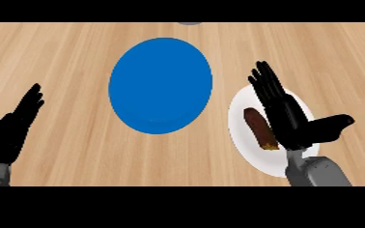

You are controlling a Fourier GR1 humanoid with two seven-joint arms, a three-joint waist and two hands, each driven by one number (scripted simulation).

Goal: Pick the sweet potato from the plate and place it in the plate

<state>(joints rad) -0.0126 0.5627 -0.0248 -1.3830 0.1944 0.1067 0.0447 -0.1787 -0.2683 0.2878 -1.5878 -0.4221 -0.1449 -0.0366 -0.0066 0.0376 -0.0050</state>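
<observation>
The right hand (285, 113) hangs open above the white plate (249, 147), fingers straight, beside the sweet potato (259, 128). The left hand (20, 121) rests open at the left edge.

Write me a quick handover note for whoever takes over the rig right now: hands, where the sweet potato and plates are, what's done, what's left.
Right hand: open, fingers straight, over the white plate, just right of the sweet potato; holding nothing.
Left hand: open, resting at the left edge.
Sweet potato: lying on the white plate, at the right.
Blue plate: centre of the counter, nothing on it.
Done: right hand is at the potato.
Left: grasp it, lift, carry left, set it on the blue plate.
</observation>
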